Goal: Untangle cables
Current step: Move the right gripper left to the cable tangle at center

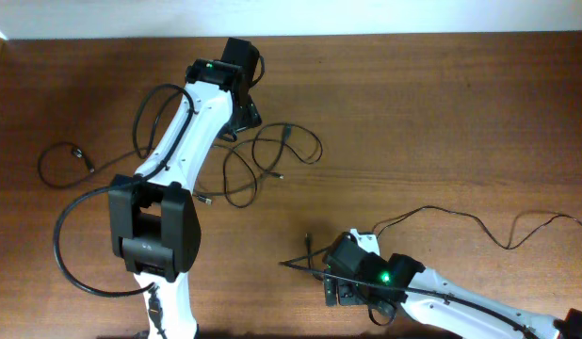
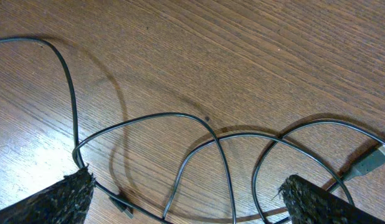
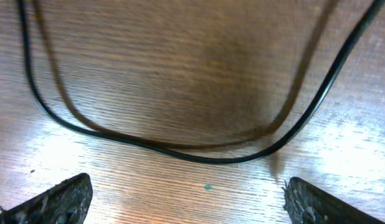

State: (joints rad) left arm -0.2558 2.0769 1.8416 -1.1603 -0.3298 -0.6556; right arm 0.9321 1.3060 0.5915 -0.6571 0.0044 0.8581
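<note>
- right claw (image 1: pixel 336 280) (image 3: pixel 189 202): at the near edge of the table (image 1: pixel 442 104), right of middle. Jaws spread full wide, nothing held. It sits low, looks lined up to pinch a strand.
- right cable (image 3: pixel 199 158): one bend lies flat just ahead of that claw's fingertips, not between them.
- In the overhead view the right cable (image 1: pixel 460 218) waves off to the right edge. Single strand, I see it cross nothing. Judged free of the knot.
- Room: bare wood from the near middle to the far-right corner, good for dragging a strand out.
- left cable (image 1: pixel 81 153): small loop by the left edge, its strand runs on under the left arm toward the tangle.
- arm hose (image 1: pixel 74 250): thick black loop by the left arm base, near-left. Not a task thing, and it crowds that side.
- tangle of cables (image 1: pixel 263 160) (image 2: pixel 180 116): mid-table toward the far edge. Several loops cross each other; grey plug (image 2: pixel 370 162) on one end.
- left claw (image 1: pixel 244 113) (image 2: pixel 186 199): by the far edge, pointed back at the tangle. Jaws fully apart, empty. Loops lie ahead of and between its fingertips. One strand runs close by the left finger (image 2: pixel 61 199); contact, cannot tell.
- Little room behind this claw; judged best to pull toward the middle or right.
</note>
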